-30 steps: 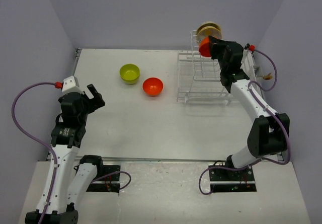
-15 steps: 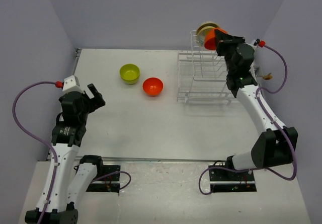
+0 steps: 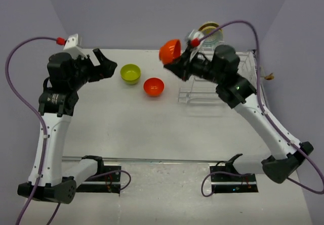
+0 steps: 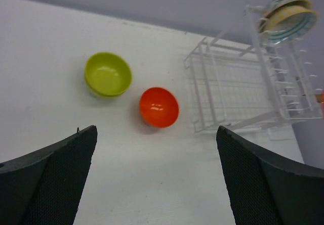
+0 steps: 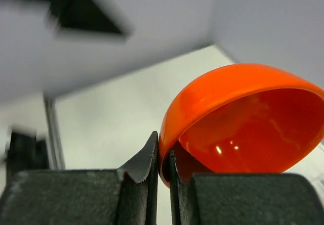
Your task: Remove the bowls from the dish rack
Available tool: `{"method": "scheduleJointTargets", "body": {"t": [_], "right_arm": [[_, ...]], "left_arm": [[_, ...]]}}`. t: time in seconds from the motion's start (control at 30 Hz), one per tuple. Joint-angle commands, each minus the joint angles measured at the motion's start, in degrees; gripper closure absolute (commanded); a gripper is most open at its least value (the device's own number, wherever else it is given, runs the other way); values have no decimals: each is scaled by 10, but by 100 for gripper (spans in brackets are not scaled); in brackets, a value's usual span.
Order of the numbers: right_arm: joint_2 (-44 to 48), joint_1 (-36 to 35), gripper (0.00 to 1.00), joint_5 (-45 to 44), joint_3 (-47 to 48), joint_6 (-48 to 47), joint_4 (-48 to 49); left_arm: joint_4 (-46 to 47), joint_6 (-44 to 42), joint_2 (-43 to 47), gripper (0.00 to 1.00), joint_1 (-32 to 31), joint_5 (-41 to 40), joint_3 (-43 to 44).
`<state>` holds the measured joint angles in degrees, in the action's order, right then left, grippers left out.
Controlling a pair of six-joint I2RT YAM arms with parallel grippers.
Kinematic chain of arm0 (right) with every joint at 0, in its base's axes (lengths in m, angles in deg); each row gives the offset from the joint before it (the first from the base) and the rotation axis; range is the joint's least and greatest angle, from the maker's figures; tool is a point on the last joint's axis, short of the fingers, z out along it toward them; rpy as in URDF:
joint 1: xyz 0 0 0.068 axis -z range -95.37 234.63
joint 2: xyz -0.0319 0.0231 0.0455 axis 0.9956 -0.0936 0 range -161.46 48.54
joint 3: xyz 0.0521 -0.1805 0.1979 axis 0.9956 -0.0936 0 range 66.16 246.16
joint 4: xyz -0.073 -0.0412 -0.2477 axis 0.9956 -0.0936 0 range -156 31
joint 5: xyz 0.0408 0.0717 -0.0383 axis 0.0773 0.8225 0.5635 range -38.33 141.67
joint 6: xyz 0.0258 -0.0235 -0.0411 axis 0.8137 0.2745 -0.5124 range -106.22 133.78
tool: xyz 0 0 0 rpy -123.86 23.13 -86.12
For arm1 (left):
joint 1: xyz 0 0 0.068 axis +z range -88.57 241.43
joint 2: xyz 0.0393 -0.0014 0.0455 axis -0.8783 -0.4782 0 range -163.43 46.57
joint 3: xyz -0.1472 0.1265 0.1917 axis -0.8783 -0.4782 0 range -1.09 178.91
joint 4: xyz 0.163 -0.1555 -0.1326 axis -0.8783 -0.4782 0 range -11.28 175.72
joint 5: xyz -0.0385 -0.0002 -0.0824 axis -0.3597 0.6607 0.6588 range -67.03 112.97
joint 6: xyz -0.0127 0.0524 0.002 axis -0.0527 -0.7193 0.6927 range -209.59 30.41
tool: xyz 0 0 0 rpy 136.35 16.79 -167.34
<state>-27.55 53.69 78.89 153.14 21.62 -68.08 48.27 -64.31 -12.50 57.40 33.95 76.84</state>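
My right gripper [image 3: 175, 63] [image 5: 163, 164] is shut on the rim of an orange-red bowl [image 3: 170, 50] [image 5: 243, 119], held in the air left of the white wire dish rack [image 3: 202, 78] [image 4: 238, 91]. Two cream floral bowls [image 3: 209, 32] [image 4: 288, 15] stand in the rack's upright section. A lime-green bowl [image 3: 130, 74] [image 4: 108, 74] and a second orange-red bowl [image 3: 154, 87] [image 4: 159, 107] sit on the table. My left gripper [image 3: 104, 65] [image 4: 157, 184] is open and empty, raised above the table left of the green bowl.
The white table [image 3: 126, 129] is walled by grey panels at the back and sides. Purple cables loop from both arms. A small tan item [image 3: 270, 76] lies at the table's right edge.
My right gripper has pulled the orange-red bowl out of the rack and swung it left and up. My left arm has risen and moved toward the back of the table.
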Motion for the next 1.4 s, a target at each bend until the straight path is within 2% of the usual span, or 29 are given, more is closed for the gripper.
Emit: {"method": "scheduleJointTargets", "body": {"t": [0.0,0.07,0.1,0.2,0.27,0.4,0.43,0.5,0.63,0.67,0.73,0.77,0.8,0.83,0.9,0.97,1.03,1.2,1.3,1.33,1.37], "right_arm": [[48,-132,100,-64,-60,-405,-233],[63,-161,100,-100,-91,-441,-237],[66,-190,100,-116,-96,-448,-239],[54,-243,100,-171,-88,-479,-271],[39,-259,100,-190,-74,-488,-293],[20,-281,100,-200,-65,-505,-311],[19,-283,100,-211,-65,-505,-307],[16,-284,100,-230,-62,-505,-308],[11,-285,100,-255,-59,-502,-304],[5,-285,100,-267,-55,-503,-301],[-5,-286,100,-283,-47,-503,-299],[-9,-286,100,-293,-44,-499,-298],[-13,-286,100,-319,-36,-497,-294],[-21,-285,100,-327,-33,-494,-293],[-27,-286,100,-332,-29,-493,-290],[-29,-290,100,-334,-32,-494,-280],[-32,-294,100,-341,-34,-495,-270],[-30,-294,100,-359,-53,-488,-234],[-15,-294,48,-375,-82,-471,-199],[1,-294,5,-381,-93,-465,-189],[11,-293,1,-385,-110,-459,-182]], "left_arm": [[-28,-16,-53,0,-53,118,148],[-80,-36,-110,0,-103,91,230],[-102,-55,-130,0,-155,76,251],[-157,-72,-185,0,-238,13,283],[-167,-68,-199,0,-268,-43,266],[-162,-60,-205,2,-329,-68,236],[-176,-59,-212,2,-340,-100,236],[-201,-54,-220,5,-366,-161,236],[-211,-51,-219,14,-379,-185,214],[-210,-51,-219,22,-383,-184,210],[-211,-51,-220,28,-389,-190,201],[-210,-51,-220,36,-394,-193,190],[-210,-50,-219,39,-395,-198,186],[-211,-48,-221,48,-395,-211,181],[-215,-46,-232,59,-396,-232,180],[-216,-46,-242,76,-395,-240,185],[-216,-44,-254,99,-395,-253,192],[-194,-40,-257,100,-395,-285,185],[-171,-32,-256,100,-391,-310,178],[-166,-27,-257,100,-389,-315,178],[-152,-24,-264,100,-384,-318,178]]}}
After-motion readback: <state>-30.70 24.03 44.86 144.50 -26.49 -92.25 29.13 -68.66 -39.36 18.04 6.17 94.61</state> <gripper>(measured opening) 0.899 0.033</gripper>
